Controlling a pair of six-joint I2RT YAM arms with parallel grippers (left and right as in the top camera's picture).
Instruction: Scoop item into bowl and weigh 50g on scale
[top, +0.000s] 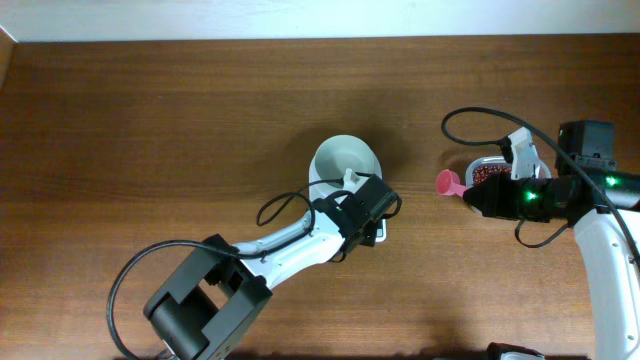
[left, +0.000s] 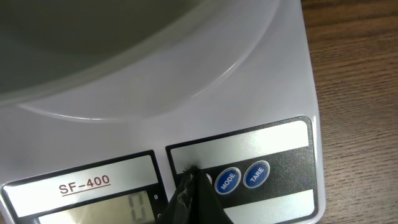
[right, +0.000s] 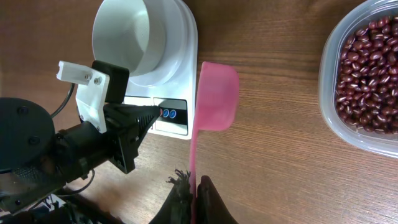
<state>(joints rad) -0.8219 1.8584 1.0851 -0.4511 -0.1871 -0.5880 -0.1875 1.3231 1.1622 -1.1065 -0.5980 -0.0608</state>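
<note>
Your left gripper (left: 190, 185) has its jaws pinched together into one dark point, and that point is planted on the front panel of the scale (right: 184, 59), just left of the blue MODE button (left: 227, 180), with the TARE button (left: 256, 174) one further along. It covers whatever is under the tip, so I can't tell exactly what it's pressing. The grey display (left: 134, 205) sits right beside it under the SF-400 label, but the digits are too cut off to read.

The white bowl (right: 124, 34) is sitting on the scale's platform, upright, and all you can see inside is plain white.

Your right gripper (right: 194, 190) is clamped on the thin handle of the pink scoop (right: 216, 93). The cup end sticks out over the wooden table (top: 150, 120), between the scale and the clear plastic tub (right: 328, 115), with a clear gap between it and the scale.

The red-brown beans (right: 370, 68) are all heaped in that tub, off to the right of the scale. In the overhead view the right arm covers a good part of it.
</note>
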